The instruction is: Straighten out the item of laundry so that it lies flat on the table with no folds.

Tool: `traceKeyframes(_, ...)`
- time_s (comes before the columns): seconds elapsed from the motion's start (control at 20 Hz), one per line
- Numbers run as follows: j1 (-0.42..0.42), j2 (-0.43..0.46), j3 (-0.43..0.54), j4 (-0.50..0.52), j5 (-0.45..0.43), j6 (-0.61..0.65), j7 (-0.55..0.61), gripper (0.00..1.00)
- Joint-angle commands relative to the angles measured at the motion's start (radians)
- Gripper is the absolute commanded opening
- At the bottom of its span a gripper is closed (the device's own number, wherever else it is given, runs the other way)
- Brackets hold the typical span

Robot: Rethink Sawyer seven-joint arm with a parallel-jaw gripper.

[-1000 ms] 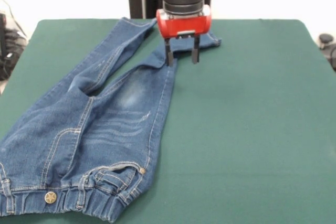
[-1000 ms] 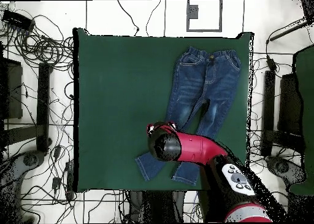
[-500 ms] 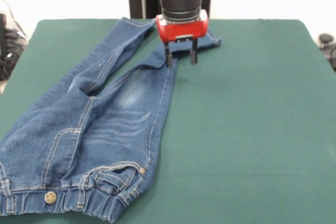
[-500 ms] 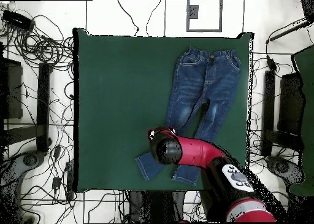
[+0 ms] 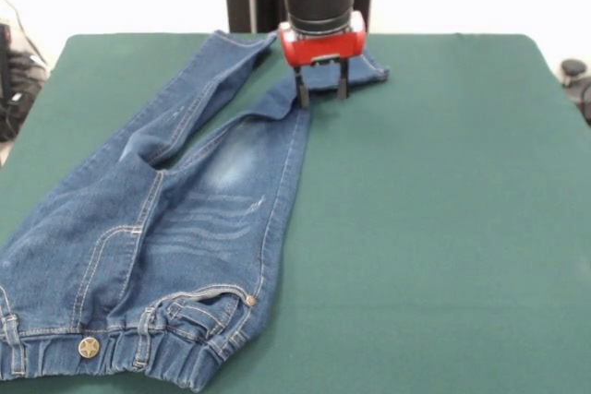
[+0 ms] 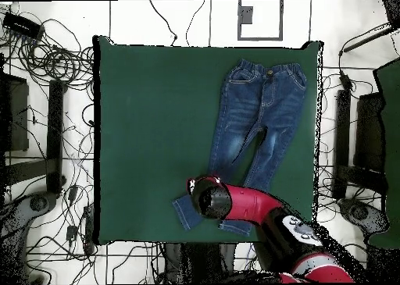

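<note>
Front view: gripper (image 5: 321, 94) open, fingers apart, tips down at the folded hem end of one leg of the jeans (image 5: 175, 228). Jeans lie spread toward the near left corner of the green table (image 5: 443, 228), waistband nearest.

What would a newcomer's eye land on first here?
The red and black end effector, open, stands low over the far leg hem of the jeans, where the cloth bends sideways toward the table's back edge. The jeans sprawl across the left of the green table in the front view, waistband at the near edge.
</note>
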Motion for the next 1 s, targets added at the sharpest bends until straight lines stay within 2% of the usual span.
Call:
traceKeyframes(0.05,0.018,-0.020,0.052,0.069,0.013,0.131,0.123,1.00)
traceKeyframes(0.35,0.028,-0.045,0.028,0.083,0.023,0.189,0.124,1.00)
traceKeyframes(1.0,0.044,-0.037,-0.023,0.056,0.011,0.276,0.117,1.00)
